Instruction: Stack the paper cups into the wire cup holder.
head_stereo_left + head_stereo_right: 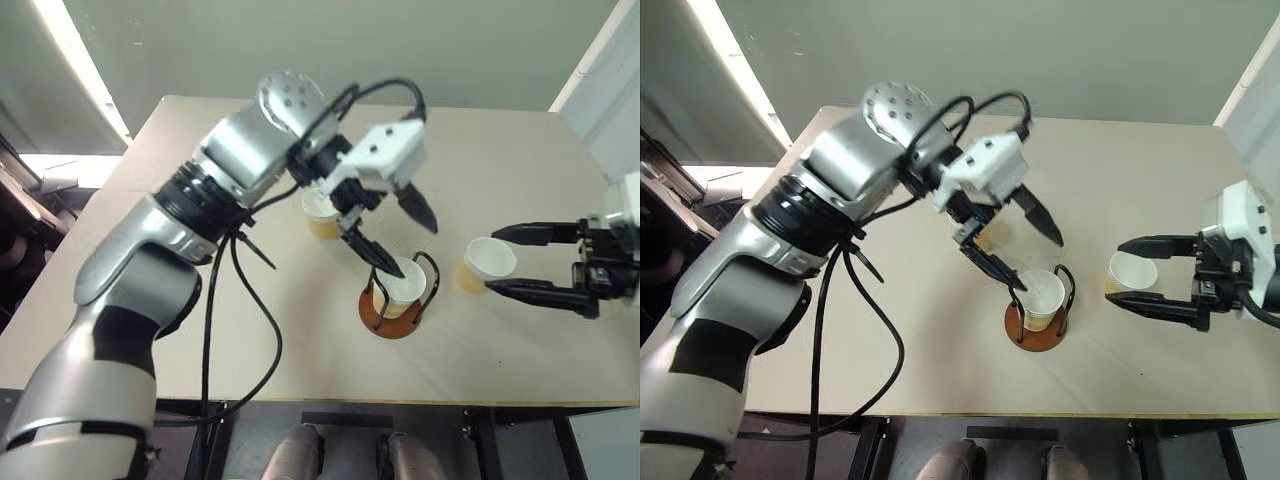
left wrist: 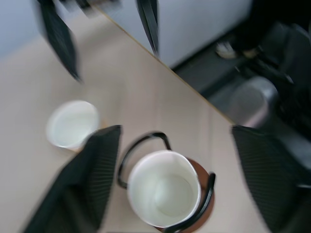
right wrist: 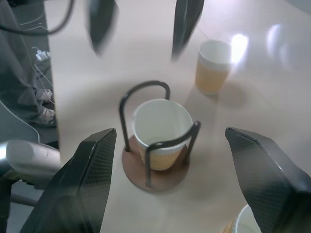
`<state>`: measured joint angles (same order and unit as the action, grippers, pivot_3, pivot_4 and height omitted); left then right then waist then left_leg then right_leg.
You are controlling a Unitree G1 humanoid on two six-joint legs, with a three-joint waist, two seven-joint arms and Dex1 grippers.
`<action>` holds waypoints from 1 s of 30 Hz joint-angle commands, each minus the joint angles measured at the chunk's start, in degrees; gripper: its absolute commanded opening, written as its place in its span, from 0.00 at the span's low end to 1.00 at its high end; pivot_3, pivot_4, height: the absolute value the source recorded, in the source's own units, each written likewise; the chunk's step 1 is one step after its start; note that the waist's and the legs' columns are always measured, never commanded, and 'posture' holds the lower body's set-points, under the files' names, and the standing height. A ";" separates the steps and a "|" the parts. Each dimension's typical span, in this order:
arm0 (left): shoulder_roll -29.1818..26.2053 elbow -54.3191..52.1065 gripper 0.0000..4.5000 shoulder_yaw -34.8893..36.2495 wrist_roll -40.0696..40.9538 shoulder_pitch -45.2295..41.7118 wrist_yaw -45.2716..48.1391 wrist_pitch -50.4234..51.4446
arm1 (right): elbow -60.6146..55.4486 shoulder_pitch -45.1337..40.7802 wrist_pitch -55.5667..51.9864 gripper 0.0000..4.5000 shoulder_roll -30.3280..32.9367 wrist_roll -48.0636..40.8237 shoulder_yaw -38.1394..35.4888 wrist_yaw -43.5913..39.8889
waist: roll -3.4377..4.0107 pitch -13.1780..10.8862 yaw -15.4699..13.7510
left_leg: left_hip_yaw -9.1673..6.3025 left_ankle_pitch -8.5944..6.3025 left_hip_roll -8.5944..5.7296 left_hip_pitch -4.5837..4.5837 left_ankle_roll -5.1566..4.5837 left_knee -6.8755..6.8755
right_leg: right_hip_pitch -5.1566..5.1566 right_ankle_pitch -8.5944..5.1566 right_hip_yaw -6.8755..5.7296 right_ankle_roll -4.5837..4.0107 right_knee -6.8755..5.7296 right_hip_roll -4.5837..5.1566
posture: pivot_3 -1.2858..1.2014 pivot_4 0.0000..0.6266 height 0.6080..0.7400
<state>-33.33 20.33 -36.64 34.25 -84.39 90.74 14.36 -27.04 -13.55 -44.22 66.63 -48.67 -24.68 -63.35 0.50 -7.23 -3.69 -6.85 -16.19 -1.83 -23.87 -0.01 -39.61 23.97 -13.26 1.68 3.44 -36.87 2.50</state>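
Note:
One paper cup [image 1: 402, 287] stands upright inside the wire cup holder [image 1: 390, 322], between its black loops, near the table's front middle. My left gripper [image 1: 415, 250] hangs open just above that cup, holding nothing. A second paper cup [image 1: 320, 213] stands behind it, partly hidden by my left hand. To the right stands a third paper cup [image 1: 487, 264]. My right gripper [image 1: 494, 262] is open there, one finger near the cup, its fingers [image 3: 87, 174] wide apart. The cup's rim [image 3: 241, 221] shows low beside one finger.
The beige table [image 1: 200, 330] ends at a front edge close to the holder. Loose black cables [image 1: 270, 335] hang from my left arm over the table's left front. A white panel [image 1: 610, 90] rises at the far right.

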 commanded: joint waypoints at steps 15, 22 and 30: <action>-21.78 -27.69 1.00 26.82 2.93 25.73 -1.09 23.63 | 15.70 -16.92 11.80 0.83 5.89 29.18 29.82 -3.93 | 0.04 0.02 0.56 | -0.05 -0.01 0.00 -0.04 -0.08 -0.21 | 0.03 0.02 -0.02 0.03 0.02 -0.04 | 0.52 0.24 1.00; -26.92 -30.43 1.00 33.60 2.66 32.63 -4.89 25.15 | 20.29 -20.62 15.82 0.83 4.43 35.44 33.76 -8.56 | 0.03 0.02 0.46 | -0.11 -0.03 -0.03 0.02 -0.12 -0.43 | -0.03 0.01 -0.02 0.02 0.10 -0.04 | 0.52 0.24 1.00; -29.22 -32.63 1.00 38.32 3.42 35.90 -8.93 27.31 | 25.80 -23.59 21.40 0.83 1.72 42.56 37.77 -12.25 | 0.03 0.02 0.72 | -0.10 -0.04 -0.02 0.11 -0.10 -0.35 | -0.04 -0.03 -0.02 -0.06 -0.01 -0.04 | 0.52 0.24 1.00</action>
<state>-61.55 -10.05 -1.12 36.58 -48.18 82.43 41.21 -1.85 -35.76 -24.56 68.03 -7.89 12.89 -74.70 0.54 -7.21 -2.97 -6.95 -16.22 -1.85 -23.77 -0.11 -39.97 23.93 -13.30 1.66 3.38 -36.88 2.46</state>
